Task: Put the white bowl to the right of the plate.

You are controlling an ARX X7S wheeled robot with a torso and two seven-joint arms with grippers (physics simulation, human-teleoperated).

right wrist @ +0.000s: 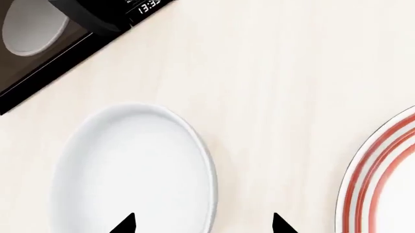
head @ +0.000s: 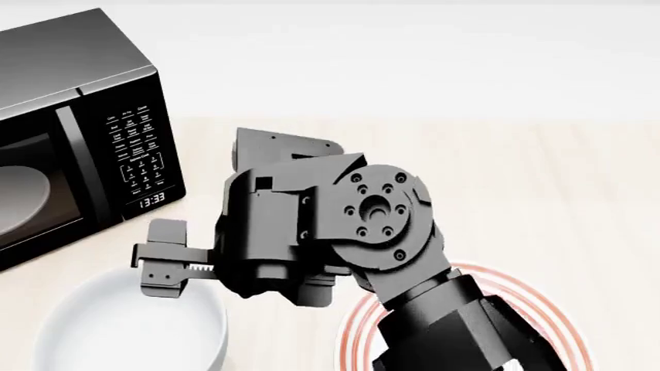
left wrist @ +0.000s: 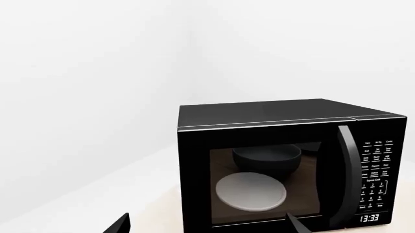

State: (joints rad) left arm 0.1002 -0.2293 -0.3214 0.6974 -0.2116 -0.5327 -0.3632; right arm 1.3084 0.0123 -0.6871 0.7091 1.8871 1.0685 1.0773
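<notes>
The white bowl (head: 124, 332) stands on the pale table at the near left, in front of the microwave. The plate (head: 356, 340) with red rings lies to its right, mostly hidden under my right arm. My right gripper (head: 163, 263) hovers over the bowl's right rim. In the right wrist view the right gripper (right wrist: 204, 225) is open, with the rim of the bowl (right wrist: 136, 170) between its fingertips and the plate (right wrist: 382, 179) off to one side. My left gripper (left wrist: 209, 225) is open and empty, facing the microwave door; it does not show in the head view.
A black microwave (head: 93, 100) with its door shut stands at the far left. It also shows in the left wrist view (left wrist: 272, 145), with a pale grey glass disc (left wrist: 251, 191) and a dark bowl shape (left wrist: 267, 160) behind the door glass. A white wall runs behind the table.
</notes>
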